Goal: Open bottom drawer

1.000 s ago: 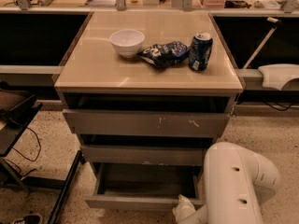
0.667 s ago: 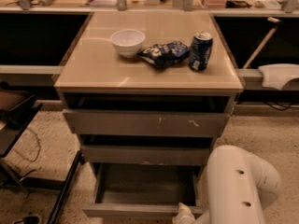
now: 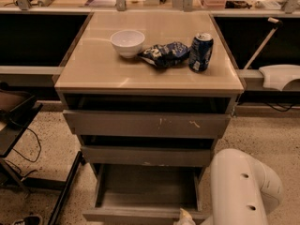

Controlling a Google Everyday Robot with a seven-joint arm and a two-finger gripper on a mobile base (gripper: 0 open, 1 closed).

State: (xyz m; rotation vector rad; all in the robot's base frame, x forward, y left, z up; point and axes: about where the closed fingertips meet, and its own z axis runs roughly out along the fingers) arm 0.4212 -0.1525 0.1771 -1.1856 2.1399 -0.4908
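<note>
Speckled floor (image 3: 262,135) surrounds a tan table (image 3: 93,74) carrying a white bowl (image 3: 127,42), a crumpled blue bag (image 3: 164,54) and a blue can (image 3: 201,52). Under it we see three grey fronts: the top drawer (image 3: 140,124) with white scratches, the middle drawer (image 3: 145,156), and the bottom drawer (image 3: 145,186), which stands pulled well out with its shallow box bare. Our white arm (image 3: 239,191) comes in at the lower right, and the end effector (image 3: 185,217) sits at the bottom drawer's front lip, right of its middle, cut by the frame edge. It is closed, but we cannot tell whether it is gripping the lip. The front's long axis runs left to right and the drawer slides toward the camera, so any further pull goes straight back along that line. We judge the task nearly done
</note>
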